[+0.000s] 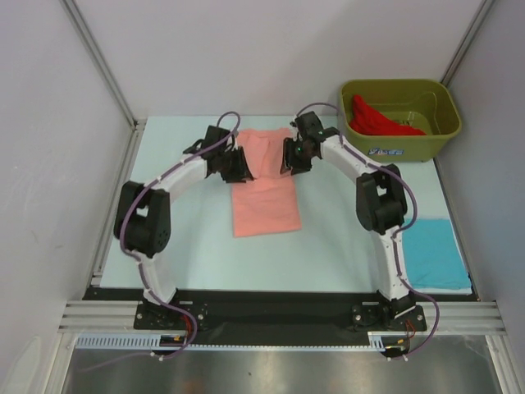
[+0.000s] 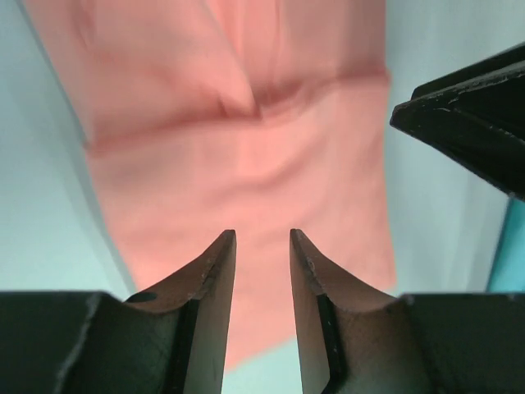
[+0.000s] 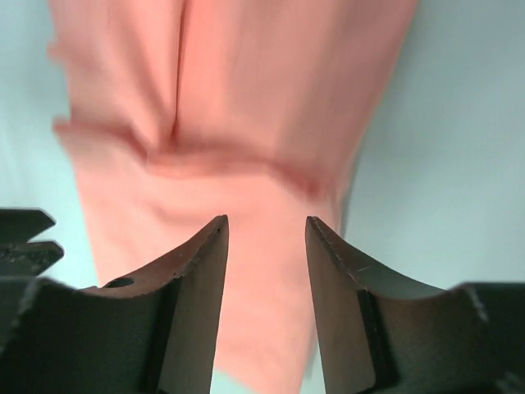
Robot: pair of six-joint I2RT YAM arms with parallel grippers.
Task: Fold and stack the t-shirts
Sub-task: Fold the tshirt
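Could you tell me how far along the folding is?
Done: the turquoise shirt lies flat as a neat rectangle at the right. In hand: the pink shirt is a long strip, with the left gripper and right gripper open over its middle. Left: the red shirt sits crumpled in the tub; nothing is stacked.

We note the left gripper [image 2: 262,240], its fingers parted by a narrow gap, over the salmon-pink t-shirt [image 2: 246,164]. The shirt lies on the pale table [image 2: 33,205], with a crease running across it. A black angular part [image 2: 476,123] enters at upper right.
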